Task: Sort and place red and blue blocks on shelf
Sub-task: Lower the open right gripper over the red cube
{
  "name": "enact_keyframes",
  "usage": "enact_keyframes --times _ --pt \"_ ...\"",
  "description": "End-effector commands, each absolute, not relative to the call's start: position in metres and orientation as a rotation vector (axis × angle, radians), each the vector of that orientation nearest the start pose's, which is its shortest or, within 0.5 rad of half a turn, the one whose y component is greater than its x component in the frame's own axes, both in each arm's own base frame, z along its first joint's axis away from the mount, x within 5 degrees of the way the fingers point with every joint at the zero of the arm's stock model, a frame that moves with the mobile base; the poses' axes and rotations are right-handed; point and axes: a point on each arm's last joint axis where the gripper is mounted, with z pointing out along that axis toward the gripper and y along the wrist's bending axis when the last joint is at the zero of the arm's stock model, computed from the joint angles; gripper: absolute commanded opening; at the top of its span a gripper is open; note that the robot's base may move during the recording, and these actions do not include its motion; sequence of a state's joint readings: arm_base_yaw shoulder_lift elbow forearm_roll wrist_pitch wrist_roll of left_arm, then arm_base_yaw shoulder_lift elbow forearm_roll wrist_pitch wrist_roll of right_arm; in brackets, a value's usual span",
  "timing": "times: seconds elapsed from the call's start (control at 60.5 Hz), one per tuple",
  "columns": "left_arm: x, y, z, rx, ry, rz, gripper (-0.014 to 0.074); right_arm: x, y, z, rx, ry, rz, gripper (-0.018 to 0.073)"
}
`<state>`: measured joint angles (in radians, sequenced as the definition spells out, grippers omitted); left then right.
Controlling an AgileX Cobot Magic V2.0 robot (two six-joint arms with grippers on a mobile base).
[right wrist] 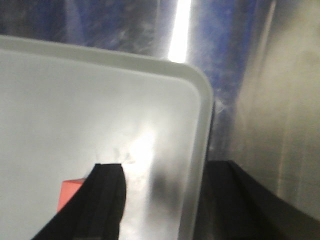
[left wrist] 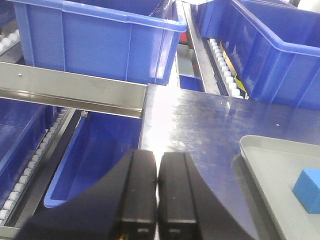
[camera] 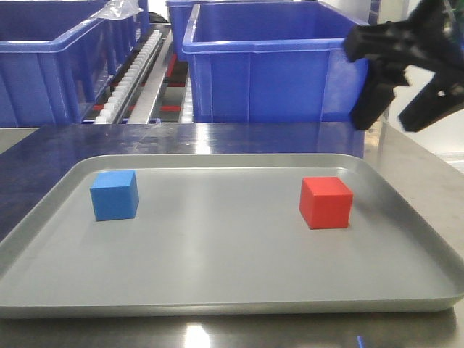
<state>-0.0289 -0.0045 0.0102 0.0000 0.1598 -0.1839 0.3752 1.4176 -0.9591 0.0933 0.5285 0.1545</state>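
The blue block [camera: 114,194] sits on the left of a shallow grey tray [camera: 217,308], and the red block [camera: 326,202] sits on its right. My right gripper [camera: 389,122] hangs open in the air above the tray's far right corner, holding nothing. In the right wrist view its fingers [right wrist: 167,167] straddle the tray's rim [right wrist: 202,125], with the red block [right wrist: 67,192] peeking out left of the left finger. My left gripper [left wrist: 159,156] is shut and empty over the steel table, left of the tray; the blue block [left wrist: 309,184] shows at the right edge. The shelf [left wrist: 75,90] lies beyond.
Large blue bins [camera: 264,65] [camera: 51,61] stand on the shelf's white roller tracks [camera: 138,65] behind the tray. In the left wrist view, a lower blue bin [left wrist: 100,150] sits below the shelf's front rail, left of the steel table [left wrist: 200,120].
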Motion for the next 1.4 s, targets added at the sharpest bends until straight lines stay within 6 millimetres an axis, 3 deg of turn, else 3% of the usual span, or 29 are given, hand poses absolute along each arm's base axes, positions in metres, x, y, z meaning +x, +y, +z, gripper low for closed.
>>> enact_keyframes --times 0.0,0.545,0.81,1.008,1.388 --pt "0.056 -0.002 0.197 -0.125 1.562 -0.169 0.0135 0.274 0.121 0.285 -0.224 2.428 0.352 0.0456" --pt "0.056 -0.002 0.197 -0.125 1.562 -0.169 0.0135 0.262 0.154 0.285 -0.365 2.461 0.398 0.0459" --pt "0.056 -0.002 0.197 -0.125 1.562 -0.169 0.0135 0.264 0.159 0.275 -0.384 2.505 0.387 0.0466" --pt "0.056 -0.002 0.197 -0.125 1.562 -0.169 0.0135 0.266 0.160 0.271 -0.386 2.518 0.382 0.0566" --pt "0.056 -0.002 0.197 -0.125 1.562 -0.169 0.0135 0.269 0.161 0.261 -0.391 2.558 0.368 0.0563"
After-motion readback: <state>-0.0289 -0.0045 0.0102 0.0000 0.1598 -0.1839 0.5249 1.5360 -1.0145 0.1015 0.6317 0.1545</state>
